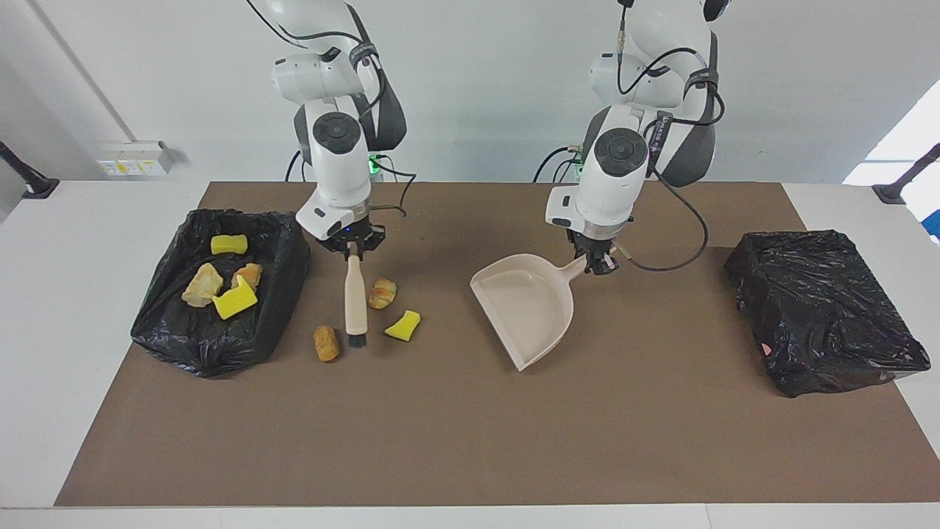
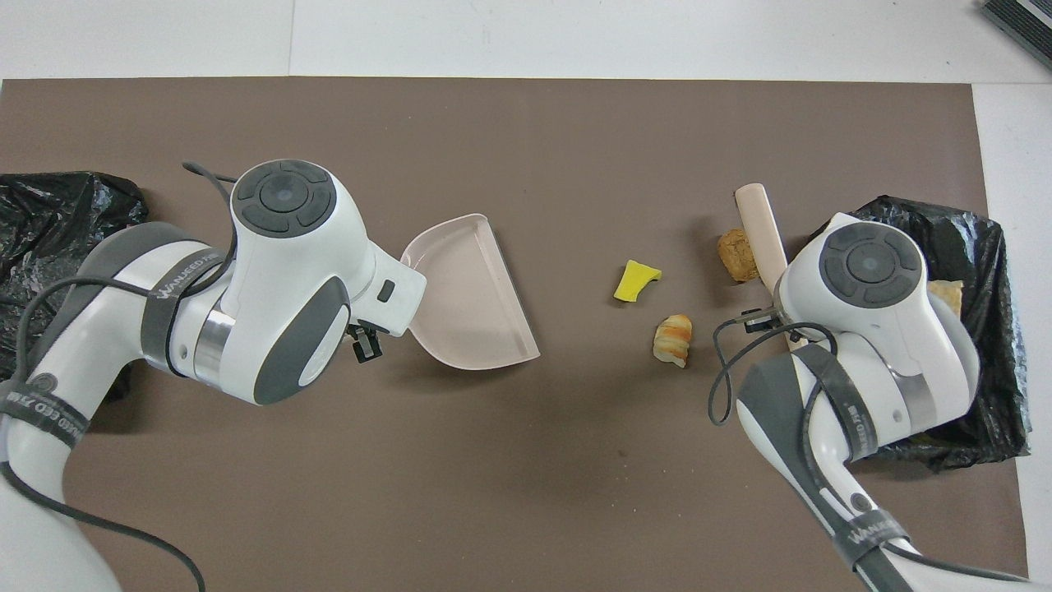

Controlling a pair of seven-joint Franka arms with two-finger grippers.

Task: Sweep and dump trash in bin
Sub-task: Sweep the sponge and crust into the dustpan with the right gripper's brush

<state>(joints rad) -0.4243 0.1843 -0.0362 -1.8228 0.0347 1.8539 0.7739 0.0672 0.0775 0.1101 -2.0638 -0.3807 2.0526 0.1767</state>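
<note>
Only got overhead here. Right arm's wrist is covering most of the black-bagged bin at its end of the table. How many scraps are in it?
Observer: Four in the black-bagged bin: yellow sponge chunk, yellow sponge wedge, pale tan bread chunk, orange croissant-like piece.
Operator: Is the right end effector gripping the brush?
Observer: Yes, it is shut on the top of the beige wooden-handled hand brush, which is held roughly level.
Operator: Bristles down?
Observer: They are held up above the brown mat, beside the orange-tan bread lump.
</note>
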